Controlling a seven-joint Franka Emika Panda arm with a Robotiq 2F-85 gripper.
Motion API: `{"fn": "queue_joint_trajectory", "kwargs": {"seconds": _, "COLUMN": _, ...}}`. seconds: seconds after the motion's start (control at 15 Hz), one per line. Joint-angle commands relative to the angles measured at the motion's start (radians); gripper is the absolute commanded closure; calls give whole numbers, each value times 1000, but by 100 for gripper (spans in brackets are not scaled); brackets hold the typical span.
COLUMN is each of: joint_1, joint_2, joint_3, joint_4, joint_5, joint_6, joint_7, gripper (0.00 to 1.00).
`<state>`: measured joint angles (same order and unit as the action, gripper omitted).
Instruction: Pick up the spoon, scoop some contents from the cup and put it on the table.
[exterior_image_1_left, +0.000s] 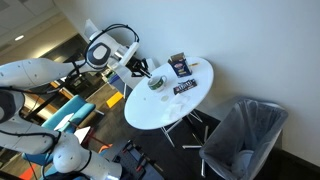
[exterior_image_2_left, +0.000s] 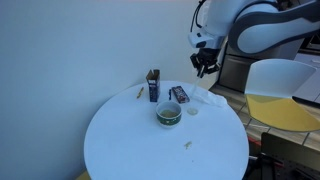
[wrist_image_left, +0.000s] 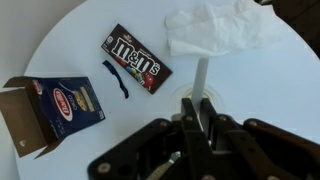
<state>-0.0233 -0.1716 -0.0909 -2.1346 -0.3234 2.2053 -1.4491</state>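
Robot hand (wrist_image_left: 200, 108) hangs above worktop (exterior_image_2_left: 130, 140), fingers narrow, apparently clamped on white spoon (wrist_image_left: 200, 75). Spoon's long axis juts straight ahead of hand. Pale green cup (exterior_image_2_left: 168, 115) sits below hand, off to side, apart, partly in wrist view. M&M's packet (wrist_image_left: 138, 62) lies ahead of hand.

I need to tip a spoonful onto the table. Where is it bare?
In an exterior view, the wide camera-side half of the table, in front of the cup, is bare but for a crumb. It is crowded behind the cup: box, candy packet and tissue sit close together.
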Motion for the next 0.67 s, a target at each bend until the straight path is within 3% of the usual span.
{"fn": "queue_joint_trajectory", "kwargs": {"seconds": 0.0, "joint_1": -1, "joint_2": 23, "joint_3": 10, "joint_4": 16, "joint_5": 3, "joint_6": 0, "joint_7": 0, "gripper": 88}}
{"fn": "queue_joint_trajectory", "kwargs": {"seconds": 0.2, "joint_1": 0, "joint_2": 52, "joint_3": 14, "joint_4": 41, "joint_5": 3, "joint_6": 0, "joint_7": 0, "gripper": 88}}
{"fn": "queue_joint_trajectory", "kwargs": {"seconds": 0.27, "joint_1": -1, "joint_2": 52, "joint_3": 13, "joint_4": 44, "joint_5": 3, "joint_6": 0, "joint_7": 0, "gripper": 97}}
{"fn": "queue_joint_trajectory", "kwargs": {"seconds": 0.6, "joint_1": 18, "joint_2": 74, "joint_3": 43, "joint_4": 65, "joint_5": -48, "joint_6": 45, "joint_7": -50, "gripper": 97}}
